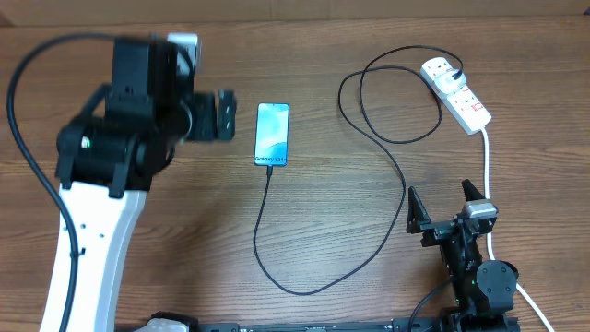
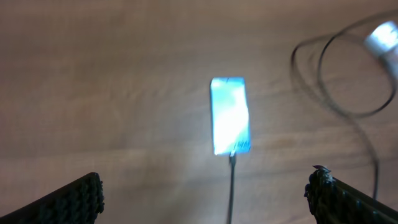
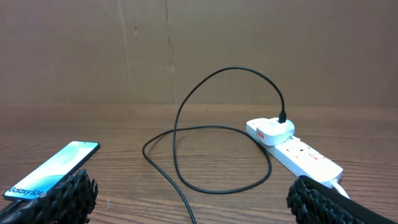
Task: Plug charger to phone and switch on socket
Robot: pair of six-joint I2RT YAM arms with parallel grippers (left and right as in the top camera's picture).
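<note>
The phone (image 1: 272, 134) lies flat mid-table with its light-blue screen lit. The black charger cable (image 1: 304, 288) meets the phone's bottom edge, curves toward the front, then loops up to its white plug (image 1: 441, 74), seated in the socket (image 1: 466, 103) at the back right. My left gripper (image 1: 224, 115) is open above the table, just left of the phone. The left wrist view is blurred: phone (image 2: 230, 115), cable (image 2: 232, 186) and empty gripper (image 2: 205, 180). My right gripper (image 1: 442, 201) stands open near the front right. Its view shows phone (image 3: 53, 165), cable (image 3: 205, 124), socket (image 3: 305, 155) and gripper (image 3: 193, 186).
The socket's thick white lead (image 1: 487, 175) runs from the strip toward the front, passing the right arm. A cardboard wall (image 3: 199, 50) stands behind the table. The left arm's black cable (image 1: 23, 138) arcs over the table's left side.
</note>
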